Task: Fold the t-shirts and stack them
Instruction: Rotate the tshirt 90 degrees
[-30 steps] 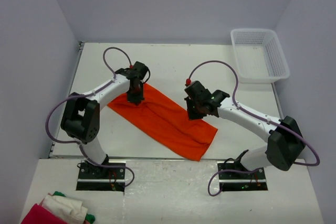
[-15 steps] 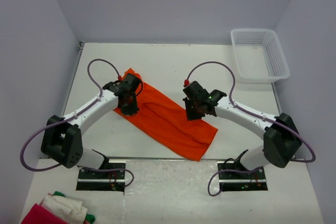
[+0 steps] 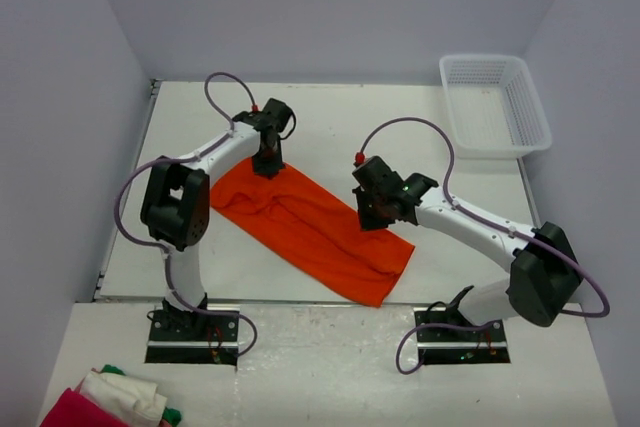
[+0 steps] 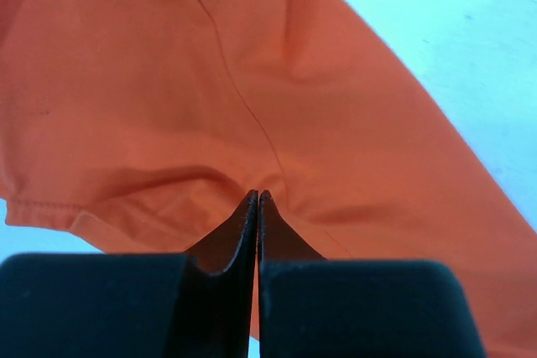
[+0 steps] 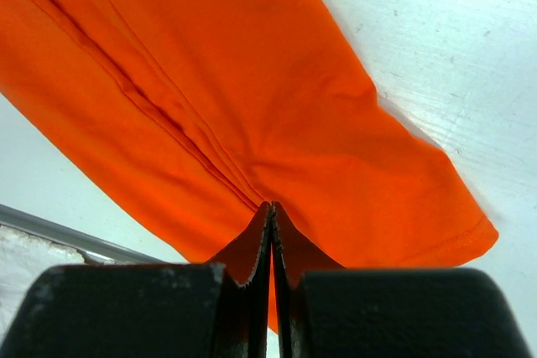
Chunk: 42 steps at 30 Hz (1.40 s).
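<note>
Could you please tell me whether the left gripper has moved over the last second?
Yes. The left gripper has shifted toward the far edge of the table, and is now at the far corner of the orange t-shirt.

White table (image 3: 400, 107), orange t-shirt (image 3: 310, 227), white basket (image 3: 526, 107)

the t-shirt (image 3: 310, 227) is plain bright orange, of thin soft cloth with no print, folded lengthwise into a long narrow band with soft creases running along it and a stitched hem at one end. it lies flat and slanted, well apart from the basket (image 3: 527, 107), to the left of it and nearer the front, its nearer end closest to the basket's side.
</note>
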{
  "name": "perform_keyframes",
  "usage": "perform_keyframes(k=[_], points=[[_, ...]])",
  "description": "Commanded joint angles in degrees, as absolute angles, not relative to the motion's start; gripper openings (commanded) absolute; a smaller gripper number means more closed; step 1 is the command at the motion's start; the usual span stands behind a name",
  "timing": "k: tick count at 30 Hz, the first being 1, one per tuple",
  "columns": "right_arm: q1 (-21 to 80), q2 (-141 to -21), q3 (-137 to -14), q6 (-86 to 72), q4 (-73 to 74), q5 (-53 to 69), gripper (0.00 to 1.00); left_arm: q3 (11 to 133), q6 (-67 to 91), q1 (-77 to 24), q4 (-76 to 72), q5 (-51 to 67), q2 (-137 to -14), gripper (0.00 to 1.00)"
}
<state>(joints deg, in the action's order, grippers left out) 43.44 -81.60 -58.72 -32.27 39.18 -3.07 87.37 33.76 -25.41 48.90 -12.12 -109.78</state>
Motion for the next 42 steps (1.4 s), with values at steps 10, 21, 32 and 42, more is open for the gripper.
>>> perform_keyframes(k=[10,21,32,42], points=[[43.2,-80.0,-57.4,-31.3,38.4,-4.3,0.00,85.3,30.4,-20.2,49.0,-13.6,-111.5,0.00],[43.1,-80.8,-57.4,-31.4,37.5,-3.5,0.00,73.8,31.4,-20.2,46.3,-11.5,-104.5,0.00],[43.1,-81.7,-57.4,-31.7,36.7,-2.6,0.00,66.5,32.6,-22.7,44.4,-8.7,-97.8,0.00],[43.1,-80.8,-57.2,-31.8,37.2,-3.2,0.00,61.7,33.1,-23.3,40.8,-5.8,-100.5,0.00]])
